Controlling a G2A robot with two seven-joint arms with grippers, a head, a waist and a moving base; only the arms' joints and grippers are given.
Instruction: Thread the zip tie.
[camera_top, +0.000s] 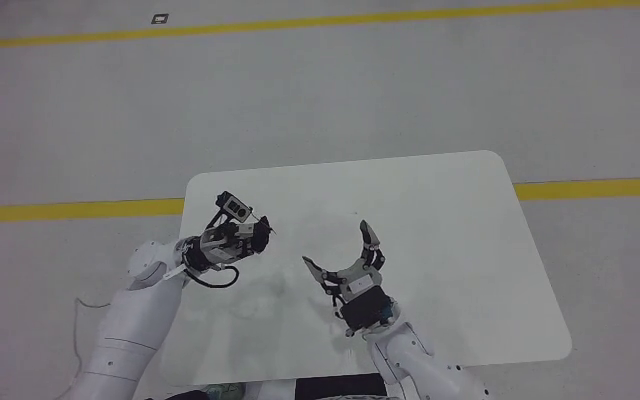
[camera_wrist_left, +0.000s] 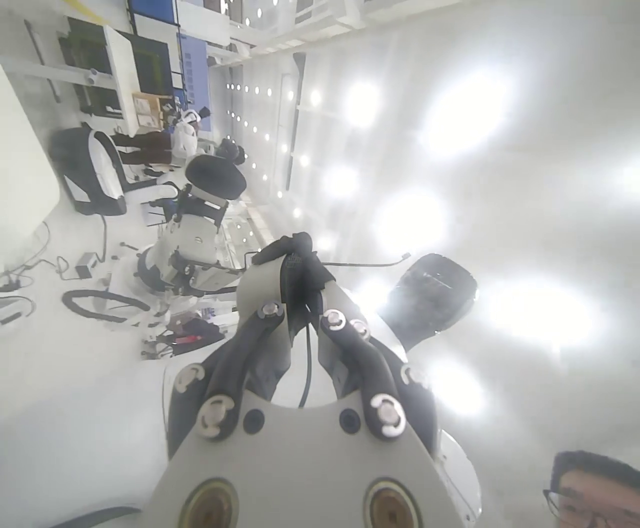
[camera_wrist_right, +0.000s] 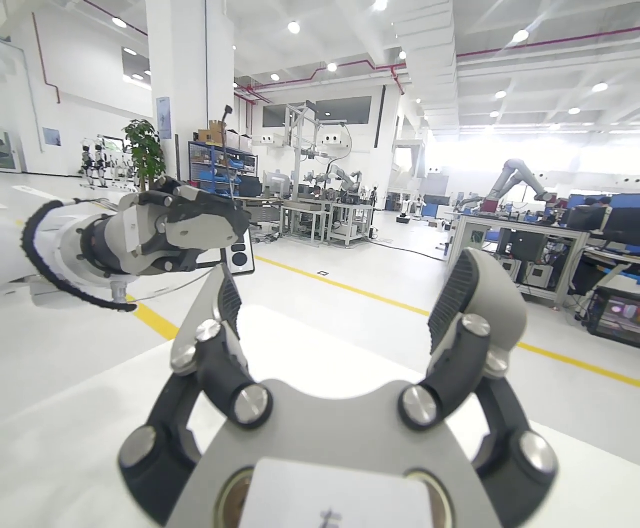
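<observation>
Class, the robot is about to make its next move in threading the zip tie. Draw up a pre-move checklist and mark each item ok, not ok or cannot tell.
1. Thin black plastic zip tie secured in the left gripper: ok, shut on it.
2. Right gripper open and empty: ok.
3. A free length of the tie sticks out beyond the left gripper: ok.
4. Right gripper apart from the tie: ok, the top view shows a gap between them above the white rectangular table.
5. Strap already looped through its own head: not ok, it stands unlooped.
</observation>
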